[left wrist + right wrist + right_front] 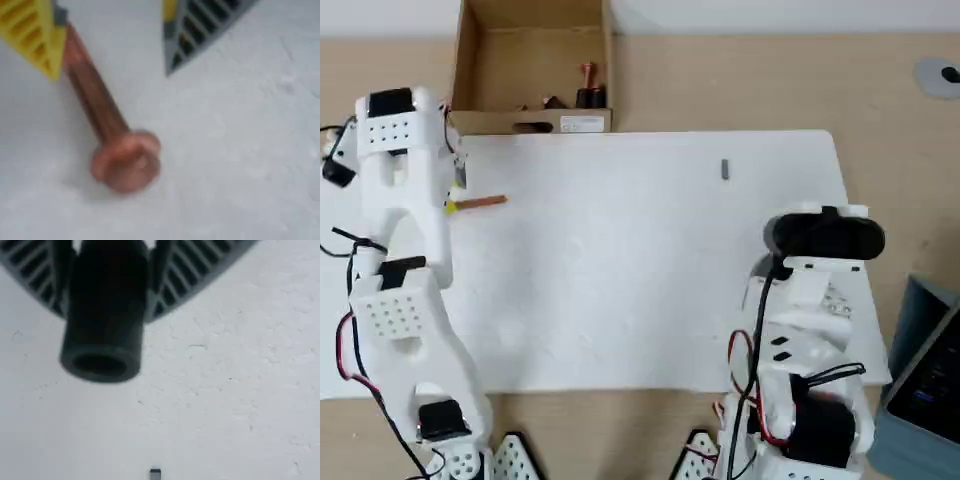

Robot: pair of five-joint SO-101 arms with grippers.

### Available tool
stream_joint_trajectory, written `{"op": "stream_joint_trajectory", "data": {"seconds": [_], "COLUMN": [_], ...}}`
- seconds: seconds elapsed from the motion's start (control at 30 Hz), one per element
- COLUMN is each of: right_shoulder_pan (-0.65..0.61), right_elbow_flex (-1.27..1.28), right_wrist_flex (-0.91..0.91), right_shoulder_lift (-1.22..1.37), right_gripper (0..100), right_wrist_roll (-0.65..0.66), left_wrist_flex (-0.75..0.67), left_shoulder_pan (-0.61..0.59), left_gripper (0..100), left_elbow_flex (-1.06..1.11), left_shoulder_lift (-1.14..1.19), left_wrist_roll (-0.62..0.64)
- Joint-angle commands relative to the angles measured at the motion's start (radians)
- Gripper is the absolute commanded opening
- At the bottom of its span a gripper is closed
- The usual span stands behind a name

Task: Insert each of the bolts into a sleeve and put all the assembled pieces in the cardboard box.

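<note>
The left tool [110, 74] is seen wide open, with nothing clamped. A copper bolt [107, 125] is laid flat on the white mat [240, 160] between the fingers. The plain end of its shaft is touching the yellow finger [30, 30], and the other finger [200, 25] is kept well apart from it. The bolt's round head is pointed away from the tool, outward past the fingertips. In the high view the same bolt [480, 203] is found just beside the left tool [455, 190], sticking out sideways from it.

The right tool [105, 300] is closed around a black sleeve [102, 325]. The sleeve is gripped on both sides by the ribbed fingers [30, 270], and its open bore is turned outward beyond the fingertips, clear of the mat below.

Farther ahead of the right tool, well apart from it, a small grey piece [155, 472] is laid on the mat; it is too small to be identified.

Past the left tool, away from its arm's base, the cardboard box [460, 70] is set on the tabletop [900, 100], touching the mat's far edge. Inside it, by the wall nearest the tool, a copper bolt seated in a dark sleeve [588, 90] is seen upright, with another dark piece beside it.
</note>
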Motion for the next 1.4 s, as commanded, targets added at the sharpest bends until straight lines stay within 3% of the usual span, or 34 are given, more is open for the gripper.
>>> {"op": "stream_joint_trajectory", "data": {"seconds": [0.0, 0.47, 0.7, 1.07, 1.37], "right_shoulder_pan": [0.008, 0.008, 0.008, 0.008, 0.008], "right_elbow_flex": [0.002, 0.002, 0.002, 0.002, -0.002], "right_wrist_flex": [-0.006, -0.006, -0.006, -0.006, -0.006], "right_shoulder_lift": [-0.012, -0.010, -0.008, -0.015, -0.015], "right_gripper": [0.9, 0.9, 0.9, 0.9, 0.9], "right_wrist_roll": [-0.006, -0.003, -0.003, -0.003, -0.003], "left_wrist_flex": [0.005, -0.052, -0.077, -0.077, 0.103], "left_shoulder_pan": [-0.012, -0.015, -0.015, -0.015, -0.008], "left_gripper": [15, 15, 0, 0, 0], "left_elbow_flex": [-0.044, -0.064, -0.064, -0.068, -0.454], "left_shoulder_lift": [0.004, 0.140, 0.203, 0.214, 0.214], "left_wrist_roll": [0.000, -0.009, -0.009, -0.012, -0.146]}}
